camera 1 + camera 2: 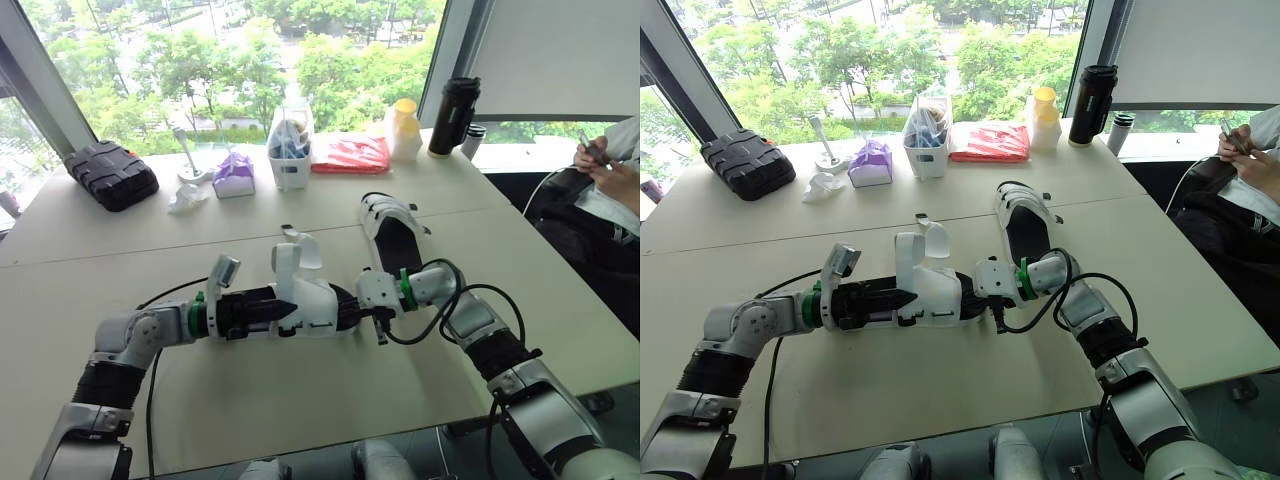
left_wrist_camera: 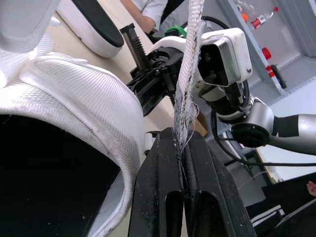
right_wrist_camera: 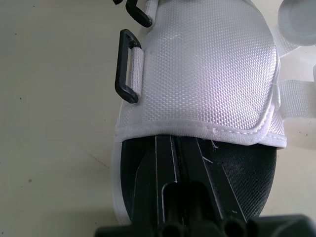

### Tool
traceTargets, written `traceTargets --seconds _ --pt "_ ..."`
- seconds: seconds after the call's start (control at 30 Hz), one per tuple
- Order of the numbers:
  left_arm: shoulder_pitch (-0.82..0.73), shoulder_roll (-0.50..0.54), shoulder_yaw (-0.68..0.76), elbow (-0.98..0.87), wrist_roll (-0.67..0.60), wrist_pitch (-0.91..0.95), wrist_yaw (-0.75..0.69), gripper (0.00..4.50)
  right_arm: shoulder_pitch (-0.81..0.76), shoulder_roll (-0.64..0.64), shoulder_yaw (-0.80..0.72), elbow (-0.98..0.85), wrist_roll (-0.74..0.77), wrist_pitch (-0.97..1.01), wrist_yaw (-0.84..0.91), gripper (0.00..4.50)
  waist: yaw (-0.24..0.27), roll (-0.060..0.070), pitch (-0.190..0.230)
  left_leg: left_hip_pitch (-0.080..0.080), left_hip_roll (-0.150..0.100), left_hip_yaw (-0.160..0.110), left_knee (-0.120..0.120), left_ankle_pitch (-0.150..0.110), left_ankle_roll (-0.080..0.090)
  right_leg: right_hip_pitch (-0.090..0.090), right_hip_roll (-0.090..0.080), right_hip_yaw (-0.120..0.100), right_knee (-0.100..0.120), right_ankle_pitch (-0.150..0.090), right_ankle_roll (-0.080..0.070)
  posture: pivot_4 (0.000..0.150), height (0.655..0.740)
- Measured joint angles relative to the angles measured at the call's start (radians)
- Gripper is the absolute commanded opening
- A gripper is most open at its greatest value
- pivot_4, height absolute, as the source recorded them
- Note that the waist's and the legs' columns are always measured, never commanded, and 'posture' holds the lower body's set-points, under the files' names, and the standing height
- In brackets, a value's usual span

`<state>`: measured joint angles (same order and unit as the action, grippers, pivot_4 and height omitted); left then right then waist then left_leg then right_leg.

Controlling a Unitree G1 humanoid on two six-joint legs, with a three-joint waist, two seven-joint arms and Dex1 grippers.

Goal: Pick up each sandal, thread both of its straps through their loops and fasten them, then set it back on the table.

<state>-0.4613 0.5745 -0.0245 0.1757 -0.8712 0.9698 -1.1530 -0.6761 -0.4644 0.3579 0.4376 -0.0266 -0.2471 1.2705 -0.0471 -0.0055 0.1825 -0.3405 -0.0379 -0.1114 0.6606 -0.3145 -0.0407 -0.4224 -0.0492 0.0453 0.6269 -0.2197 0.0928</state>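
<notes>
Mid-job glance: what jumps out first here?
Both grippers meet at a white sandal on the table: the left gripper pinches its loose strap, and the right gripper reaches under its upper. A second sandal lies just beyond, and a person sits far right.

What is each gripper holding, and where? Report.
Left gripper pinches one strap of the sandal. Right gripper sits at its open end; hold cannot be told.

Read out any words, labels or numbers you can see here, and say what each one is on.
No text can be read.
Purple tissue pack: any print too small.
Red packet: any print too blurred.
White strap in the left claw: blank.
</notes>
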Motion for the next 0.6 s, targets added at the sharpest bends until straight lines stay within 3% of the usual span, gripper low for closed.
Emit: traceTargets --seconds 0.6 --pt "-0.065 -0.043 0.034 0.08 0.032 0.014 -0.026 0.05 0.0 -0.002 0.002 -0.002 0.0 -0.002 -0.002 0.0 0.0 -0.001 0.001 0.0 0.0 0.0 0.0 0.0 0.0 0.0 0.0 0.0 0.0 0.0 0.001 0.15 0.74"
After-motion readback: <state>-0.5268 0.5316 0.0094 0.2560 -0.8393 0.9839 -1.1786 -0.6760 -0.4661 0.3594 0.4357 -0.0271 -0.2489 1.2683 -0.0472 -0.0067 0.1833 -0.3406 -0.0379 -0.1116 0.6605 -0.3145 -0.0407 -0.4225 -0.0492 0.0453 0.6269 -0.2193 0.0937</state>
